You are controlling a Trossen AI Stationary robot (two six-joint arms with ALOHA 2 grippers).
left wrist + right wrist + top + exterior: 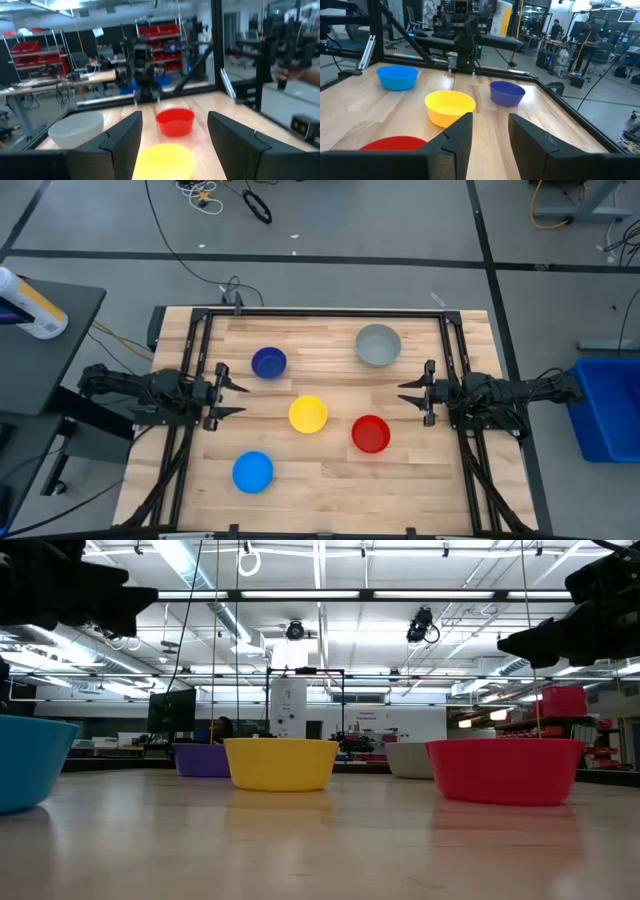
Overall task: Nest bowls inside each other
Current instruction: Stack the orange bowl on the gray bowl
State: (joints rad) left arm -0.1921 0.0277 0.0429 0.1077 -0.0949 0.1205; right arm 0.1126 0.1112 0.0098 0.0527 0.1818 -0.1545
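Five bowls stand apart, upright on their bases on the wooden table (330,480). The dark blue bowl (269,362) and the grey bowl (378,345) are toward the far edge. The yellow bowl (308,414) and the red bowl (371,433) are in the middle. The light blue bowl (252,471) is near the front left. My left gripper (236,399) hovers open at the left edge, pointing level toward the yellow bowl (165,160). My right gripper (404,393) hovers open at the right edge, level, with the yellow bowl (450,107) and the red bowl (395,143) ahead of it.
A black metal frame (330,312) runs along the table's far, left and right edges. Left of the table stands a dark side table with a white and yellow bottle (30,305); a blue bin (608,405) stands to the right. Bare wood lies between the bowls.
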